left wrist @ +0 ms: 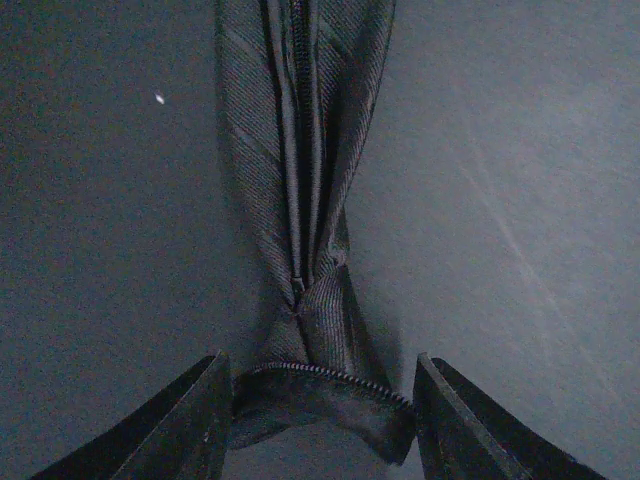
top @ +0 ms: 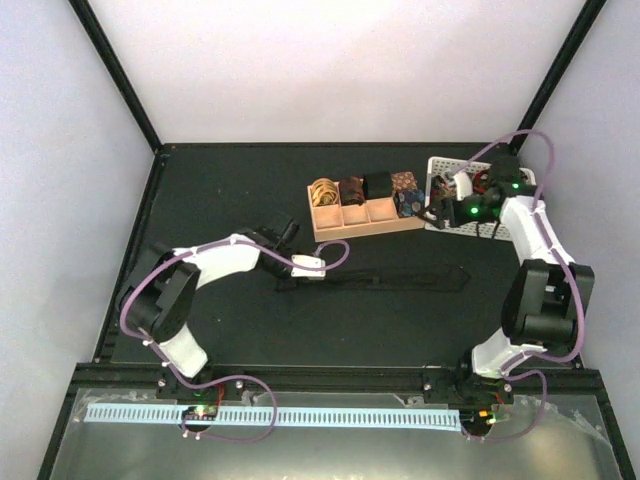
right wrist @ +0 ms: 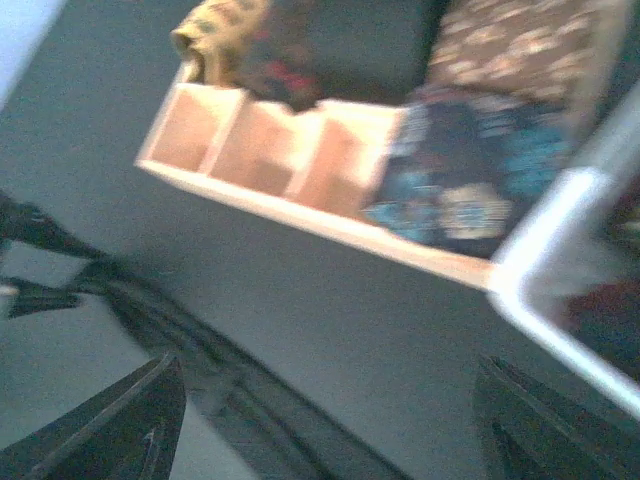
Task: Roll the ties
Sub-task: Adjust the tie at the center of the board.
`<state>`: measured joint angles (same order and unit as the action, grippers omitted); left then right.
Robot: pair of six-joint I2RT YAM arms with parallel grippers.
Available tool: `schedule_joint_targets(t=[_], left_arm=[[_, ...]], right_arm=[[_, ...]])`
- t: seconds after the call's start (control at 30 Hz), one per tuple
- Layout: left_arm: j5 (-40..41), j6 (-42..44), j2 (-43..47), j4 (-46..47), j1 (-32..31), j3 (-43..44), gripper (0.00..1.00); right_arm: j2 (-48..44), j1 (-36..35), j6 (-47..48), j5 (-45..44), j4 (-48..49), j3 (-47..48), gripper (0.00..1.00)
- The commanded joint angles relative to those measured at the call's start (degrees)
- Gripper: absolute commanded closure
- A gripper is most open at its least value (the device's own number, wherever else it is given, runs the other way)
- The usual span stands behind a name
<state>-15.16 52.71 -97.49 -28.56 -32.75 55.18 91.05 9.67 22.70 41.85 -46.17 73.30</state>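
black tie (top: 375,278): flat, unrolled strip | rolled ties (top: 351,188): coils in wooden tray (top: 370,230)

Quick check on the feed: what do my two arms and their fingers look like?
The left arm and right arm both have white shells with black joint housings. A lilac cable loops along each. Green lights glow on the right arm's wrist. The left fingers and right fingers are dark, tapered wedges.

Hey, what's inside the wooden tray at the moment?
Back row: gold tie, reddish-brown tie, black tie, patterned brown tie. Front right: dark blue tie. Three front compartments are empty. Anything beneath the rolled ties is covered.
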Motion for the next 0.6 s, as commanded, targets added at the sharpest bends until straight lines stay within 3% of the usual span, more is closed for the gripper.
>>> schedule_joint_targets(t=[0.0,0.1,0.23,0.3,0.47,0.57], left_arm=[[0.14,0.42,6.84,0.49,0.02,-4.86,0.49],[0.46,-0.25,9.93,3.35,0.48,-7.91,0.48],[-1.7,-1.79,11.42,2.6,1.38,-7.9,0.29],[-2.98,-2.27,11.34,1.87,1.76,-7.37,0.25],[-4.52,-4.0,7.53,0.78,2.56,-5.9,0.25],[-6.17,-5.07,5.53,0.11,3.56,-4.98,0.27]], right_arm=[[1.29,-7.05,-8.2,10.37,0.19,-3.69,0.23],[2.95,-12.62,-10.63,11.55,2.24,-6.26,0.31],[5.28,-19.09,-14.99,12.68,7.22,-8.55,0.51],[6.68,-22.12,-17.63,12.69,10.34,-9.45,0.61],[10.39,-29.28,-23.43,12.53,16.7,-10.03,0.79],[12.3,-32.77,-25.68,11.55,20.04,-10.37,0.85]])
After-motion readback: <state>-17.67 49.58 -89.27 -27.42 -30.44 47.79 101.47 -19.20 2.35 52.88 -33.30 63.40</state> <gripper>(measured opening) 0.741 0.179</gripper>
